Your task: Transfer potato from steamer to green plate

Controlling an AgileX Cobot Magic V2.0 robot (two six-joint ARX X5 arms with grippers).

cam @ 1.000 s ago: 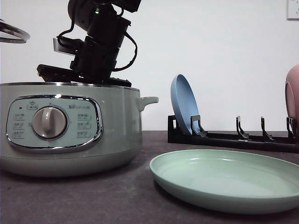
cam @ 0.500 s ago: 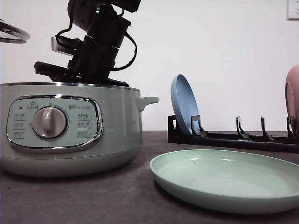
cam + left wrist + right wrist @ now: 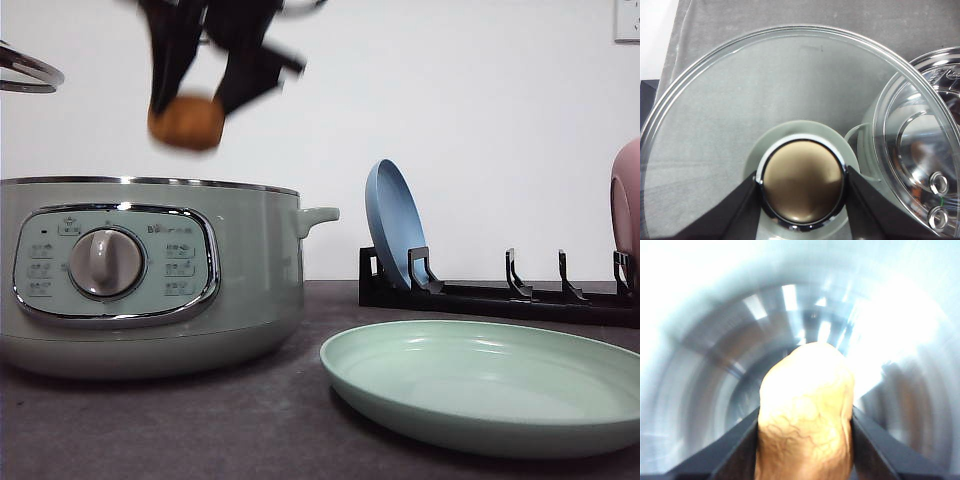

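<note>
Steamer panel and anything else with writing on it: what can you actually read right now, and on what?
Steamer dial panel: a small brand mark above the dial and captions beside the buttons, all too small to read.
Glass lid: a faint mark near its rim, unreadable.
Steamer's inner metal rim: embossed lettering, cut off and illegible.
Socket on the wall: nothing legible.
No text can be quoted.

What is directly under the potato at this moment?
The potato, clamped in the right gripper, hangs in the air above the steamer. The right wrist view shows the pot's shiny bowl below it, too blurred to tell whether anything lies inside.
</note>
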